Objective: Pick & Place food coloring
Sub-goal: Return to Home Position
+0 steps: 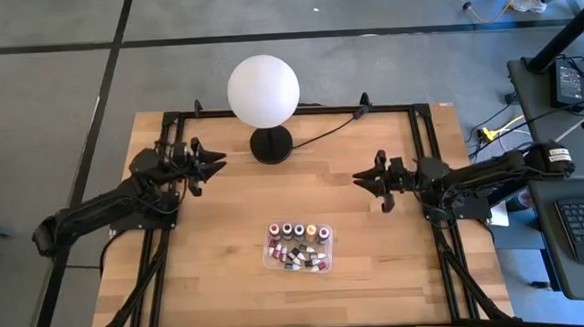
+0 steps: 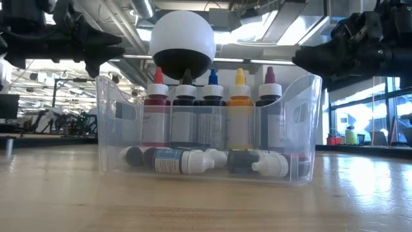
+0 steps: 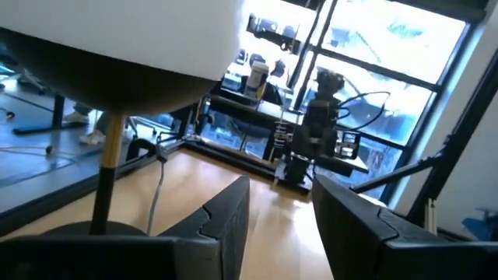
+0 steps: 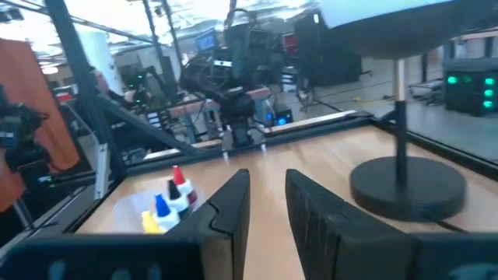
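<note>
The food coloring bottles [image 1: 298,245] fill a clear plastic tray [image 1: 269,257] near the table's front middle. Several stand upright in a row [image 2: 212,109], and others lie on the tray's floor [image 2: 193,161]. Some show in the right wrist view [image 4: 167,204]. My left gripper [image 1: 212,170] hovers at the table's far left, beside the lamp's base, and is open with nothing between its fingers [image 3: 280,225]. My right gripper [image 1: 365,183] hovers at the right, pointing toward the table's middle, its fingers slightly apart and empty [image 4: 268,210]. Both stand well away from the tray.
A white globe lamp [image 1: 263,90] on a black base [image 1: 271,145] stands at the far middle, and its cord [image 1: 335,124] runs off to the far right. Bare wood lies between the grippers and the tray. A black frame [image 1: 422,157] edges the table.
</note>
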You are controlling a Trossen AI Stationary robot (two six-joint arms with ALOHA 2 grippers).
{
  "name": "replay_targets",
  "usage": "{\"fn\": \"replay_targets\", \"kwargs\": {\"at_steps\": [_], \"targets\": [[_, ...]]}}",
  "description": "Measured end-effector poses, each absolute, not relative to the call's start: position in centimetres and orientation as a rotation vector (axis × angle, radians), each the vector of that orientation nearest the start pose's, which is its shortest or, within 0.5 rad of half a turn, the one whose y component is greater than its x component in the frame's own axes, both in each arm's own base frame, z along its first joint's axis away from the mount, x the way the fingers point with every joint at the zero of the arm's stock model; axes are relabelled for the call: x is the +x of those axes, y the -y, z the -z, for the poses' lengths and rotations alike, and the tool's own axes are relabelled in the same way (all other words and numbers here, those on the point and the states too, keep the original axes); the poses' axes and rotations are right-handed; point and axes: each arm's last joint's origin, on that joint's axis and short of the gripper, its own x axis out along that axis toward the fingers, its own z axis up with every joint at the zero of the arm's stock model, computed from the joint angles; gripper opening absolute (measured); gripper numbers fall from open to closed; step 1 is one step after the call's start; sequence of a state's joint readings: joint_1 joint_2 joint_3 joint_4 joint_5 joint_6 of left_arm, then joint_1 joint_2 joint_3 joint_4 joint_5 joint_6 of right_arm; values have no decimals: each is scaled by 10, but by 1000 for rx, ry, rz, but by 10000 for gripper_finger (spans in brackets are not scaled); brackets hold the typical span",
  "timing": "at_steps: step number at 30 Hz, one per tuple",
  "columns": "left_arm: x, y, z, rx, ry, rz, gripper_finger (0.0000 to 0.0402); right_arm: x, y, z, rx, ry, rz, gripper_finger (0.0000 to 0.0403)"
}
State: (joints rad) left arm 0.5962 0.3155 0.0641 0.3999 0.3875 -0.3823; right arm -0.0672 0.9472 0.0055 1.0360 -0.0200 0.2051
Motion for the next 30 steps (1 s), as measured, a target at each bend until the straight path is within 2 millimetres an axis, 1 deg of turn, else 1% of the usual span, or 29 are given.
{"fn": "replay_targets", "kwargs": {"at_steps": [6, 10, 15, 20, 25, 30], "targets": [[93, -55, -186, -300, 204, -211, 135, 148, 14, -171, 199, 128, 63, 88], [89, -56, -182, -313, 182, -251, 137, 144, 16, -175, 198, 154, 80, 88], [84, -58, -184, -286, 212, -294, 138, 137, 17, -178, 193, 161, 130, 88], [78, -58, -186, -275, 241, -328, 137, 128, 16, -179, 199, 149, 141, 88], [74, -59, -180, -305, 210, -370, 138, 116, 16, -179, 203, 134, 195, 88], [73, -60, -177, -329, 185, -381, 138, 104, 15, -181, 202, 166, 195, 88]]}}
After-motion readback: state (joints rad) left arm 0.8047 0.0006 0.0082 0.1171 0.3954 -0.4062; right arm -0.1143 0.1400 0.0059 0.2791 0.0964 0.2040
